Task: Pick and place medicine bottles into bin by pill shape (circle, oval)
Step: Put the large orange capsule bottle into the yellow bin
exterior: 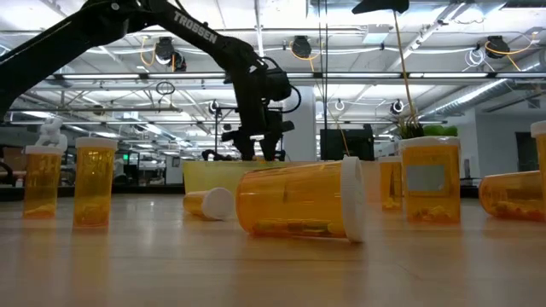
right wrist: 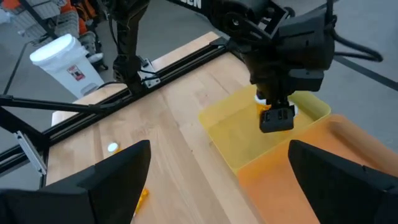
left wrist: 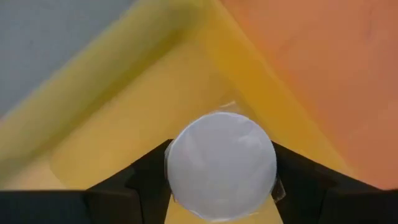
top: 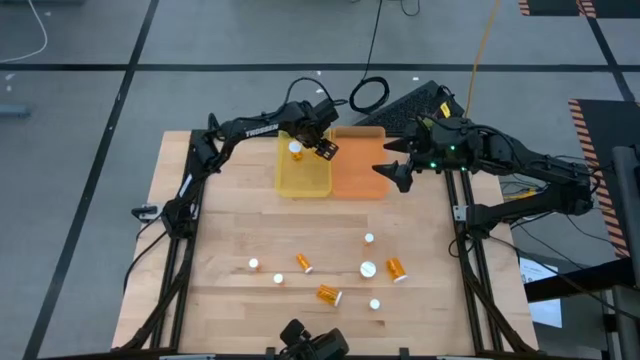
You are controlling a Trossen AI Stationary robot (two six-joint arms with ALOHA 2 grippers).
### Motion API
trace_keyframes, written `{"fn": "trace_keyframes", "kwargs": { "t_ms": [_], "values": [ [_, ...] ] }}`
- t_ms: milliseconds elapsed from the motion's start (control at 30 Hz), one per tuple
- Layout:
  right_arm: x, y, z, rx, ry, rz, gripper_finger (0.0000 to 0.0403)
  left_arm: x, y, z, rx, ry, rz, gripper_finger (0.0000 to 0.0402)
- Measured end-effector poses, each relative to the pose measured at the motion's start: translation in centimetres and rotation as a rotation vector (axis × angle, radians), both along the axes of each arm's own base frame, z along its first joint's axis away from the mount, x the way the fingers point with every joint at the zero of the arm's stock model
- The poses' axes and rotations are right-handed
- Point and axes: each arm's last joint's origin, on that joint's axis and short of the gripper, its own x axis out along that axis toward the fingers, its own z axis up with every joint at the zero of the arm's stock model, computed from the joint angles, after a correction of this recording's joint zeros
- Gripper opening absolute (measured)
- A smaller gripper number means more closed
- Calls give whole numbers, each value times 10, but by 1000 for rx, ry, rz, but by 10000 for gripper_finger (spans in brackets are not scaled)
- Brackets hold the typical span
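Note:
My left gripper (top: 303, 148) is over the far end of the yellow bin (top: 305, 178), shut on a medicine bottle whose round white cap (left wrist: 221, 165) faces the wrist camera. The orange bin (top: 358, 165) sits against the yellow one's right side. My right gripper (top: 392, 163) waits open over the orange bin's right edge, with nothing between its fingers. Several more orange medicine bottles stand or lie on the near half of the table, among them a lying one (top: 329, 294) and an upright one (top: 368, 269). My left gripper pinches the bottle between its two fingers (left wrist: 149, 177), which stand on opposite sides at the level of the white cap's rim (left wrist: 174, 168). The fingers come from above and point down. The bottle sits upright, cap up, over the yellow bin's floor (left wrist: 124, 130).
The near part of the wooden table (top: 230, 200) holds scattered bottles, such as one (top: 254, 264) at the left and one (top: 396, 269) at the right. Black rails run along both table sides (top: 185, 230). A camera mount (top: 312, 342) is at the near edge.

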Motion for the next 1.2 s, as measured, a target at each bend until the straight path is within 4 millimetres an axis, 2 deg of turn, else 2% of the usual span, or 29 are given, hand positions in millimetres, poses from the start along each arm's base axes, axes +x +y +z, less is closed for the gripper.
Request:
{"fn": "trace_keyframes", "kwargs": {
  "t_ms": [300, 600, 733, 867, 967, 1067, 1200],
  "values": [
    [0, 0, 0, 1, 0, -1, 376, -1, -13, -19, -57, 47, -22, 240],
    [0, 0, 0, 0, 0, 2, 376, 3, -22, -17, -49, 51, -16, 244],
    [0, 0, 0, 0, 1, 3, 376, 3, -23, -14, -56, 65, -14, 266],
    [0, 0, 0, -7, 3, 9, 376, 3, -25, -10, -44, 81, -9, 306],
    [0, 0, 0, -8, 4, 12, 376, 0, -31, -2, -31, 105, -9, 335],
    [0, 1, 0, 3, 5, 35, 376, -5, -39, 20, -1, 96, -15, 354],
    [-1, 3, -2, 24, 23, 64, 376, -10, -54, 49, 34, 55, -41, 354]
  ]
}}
